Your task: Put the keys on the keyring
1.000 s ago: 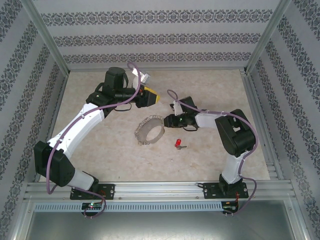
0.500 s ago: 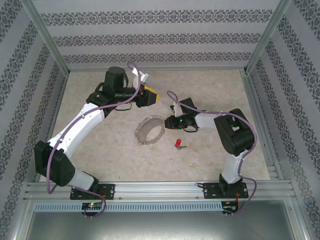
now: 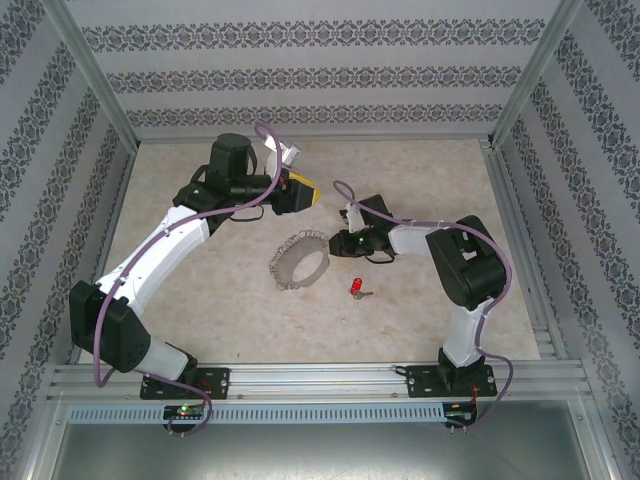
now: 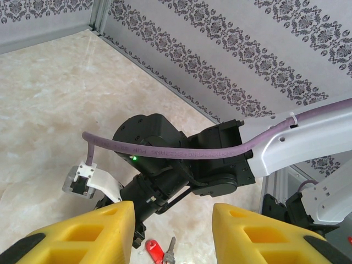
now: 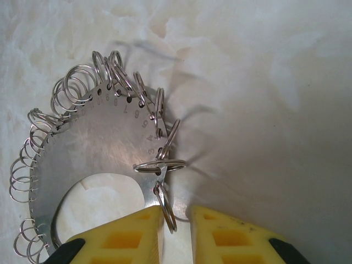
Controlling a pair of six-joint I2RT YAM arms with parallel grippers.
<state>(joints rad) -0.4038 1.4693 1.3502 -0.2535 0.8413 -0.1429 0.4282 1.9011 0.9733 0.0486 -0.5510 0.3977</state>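
Right gripper, jaws nearly together astride one split ring at 4 o'clock on the keyring, clamp uncertain: pinch squarely, sparing neighbours.

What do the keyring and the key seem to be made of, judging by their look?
The keyring: probably a flat steel plate with a dull brushed finish and stamped numbers. Its small rings look like shiny coiled wire. The key: the red head looks like smooth plastic, and the blade like grey metal, though it is too small to say more.
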